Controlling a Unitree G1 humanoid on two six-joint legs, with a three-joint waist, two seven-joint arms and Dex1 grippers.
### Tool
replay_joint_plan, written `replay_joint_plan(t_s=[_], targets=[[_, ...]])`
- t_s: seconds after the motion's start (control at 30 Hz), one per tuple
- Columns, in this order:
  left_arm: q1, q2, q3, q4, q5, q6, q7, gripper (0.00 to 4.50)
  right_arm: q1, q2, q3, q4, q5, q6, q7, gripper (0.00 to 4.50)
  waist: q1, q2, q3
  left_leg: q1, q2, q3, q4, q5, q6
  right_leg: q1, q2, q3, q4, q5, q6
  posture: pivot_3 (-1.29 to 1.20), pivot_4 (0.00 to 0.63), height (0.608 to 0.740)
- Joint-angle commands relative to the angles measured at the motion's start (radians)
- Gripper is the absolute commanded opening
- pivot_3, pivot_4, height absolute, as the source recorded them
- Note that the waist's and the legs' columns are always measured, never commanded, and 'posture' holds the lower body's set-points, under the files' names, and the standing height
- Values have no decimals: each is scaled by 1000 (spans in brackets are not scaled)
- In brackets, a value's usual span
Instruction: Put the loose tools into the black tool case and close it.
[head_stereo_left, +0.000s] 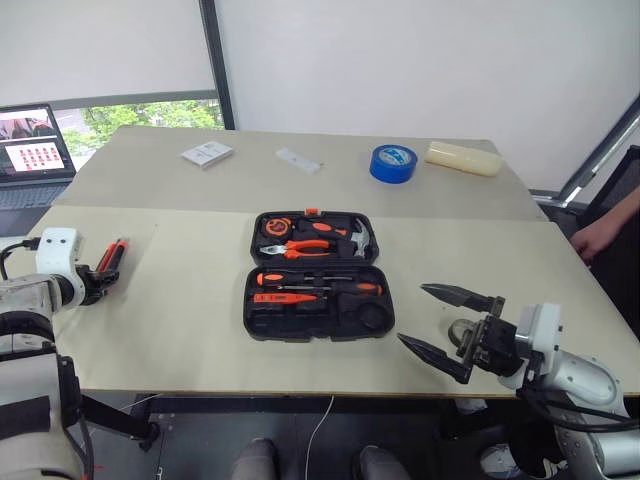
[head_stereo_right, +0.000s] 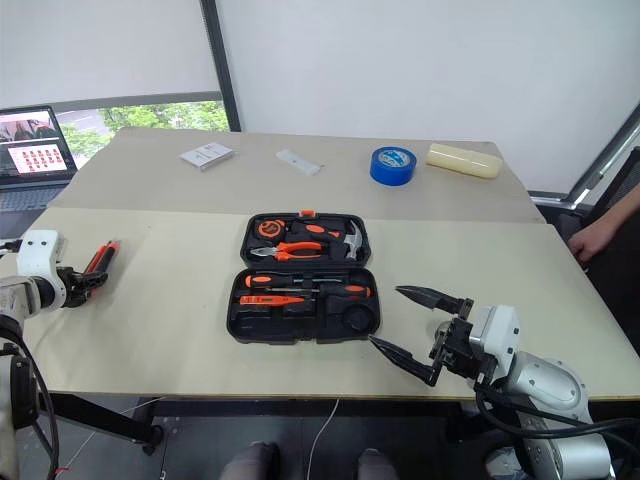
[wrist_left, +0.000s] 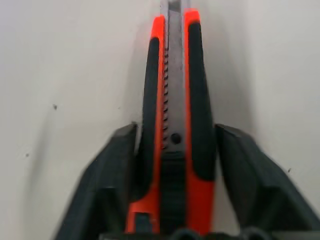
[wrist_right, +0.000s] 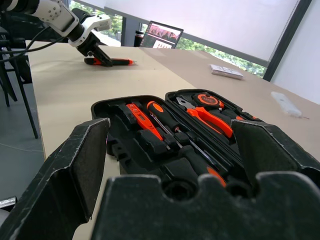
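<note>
Table (head_stereo_left: 180, 330): pale, spanning the frame, a seam across its middle. Case (head_stereo_left: 314, 318): black, lying open at centre frame, lid half toward the top; pliers (head_stereo_left: 300, 248) and hammer (head_stereo_left: 358, 237) sit in the lid, two screwdrivers (head_stereo_left: 320, 281) and a small orange one (head_stereo_left: 284, 298) in the lower half. Laptop (head_stereo_left: 35, 150): upper left edge. Blue tape (head_stereo_left: 393, 163): upper centre, well apart from the case. Right gripper (head_stereo_left: 443, 325): lower right, jaws spread wide and empty, just right of the case. Left gripper (head_stereo_left: 97, 275): left edge, fingers either side of the knife (wrist_left: 175, 115), which lies on the table far left of the case; whether they pinch it yet I cannot tell. Step in hand, as judged: seizing the knife. Next move calls for a firm close on the handle, a lift, and carriage right to the empty recess.
</note>
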Motion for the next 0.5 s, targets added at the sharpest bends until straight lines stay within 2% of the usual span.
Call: replay_joint_plan(t_s=[0.03,0.17,0.3,0.33,0.4,0.5], targets=[[14,-10,51,-7,-40,-181,-100,1697,18,-14,-51,-39,17,0,-13,4500,0,0,0,0,0,0,0,0,0,0,0,0,0,0,0,0,150,740],[62,-44,58,-138,-97,-445,-407,1697,35,-24,-81,-24,14,-8,-2,4500,9,-2,1,-1,0,0,0,0,0,0,0,-1,0,3,-4,0,150,740],[209,-75,-78,-444,-95,-634,-712,1697,59,-71,-119,11,26,-16,64,4500,8,-2,1,-2,-1,2,1,0,0,0,-3,0,-1,3,-5,0,150,740],[240,-89,-98,-535,-113,-624,-745,1697,60,-81,-126,18,34,-27,89,4500,6,-2,1,-2,-1,2,1,0,0,1,-3,0,-1,3,-5,0,150,740],[297,-129,-155,-805,-193,-472,-784,1697,38,-103,-139,37,52,-10,106,4500,2,-2,1,-2,-1,2,1,0,0,1,-3,1,-1,3,-5,0,150,740],[333,-142,-238,-1011,-167,-363,-784,1697,19,-141,-121,77,31,-16,163,4500,1,-2,1,-2,0,2,2,1,1,1,-2,1,-1,3,-4,0,150,740]])
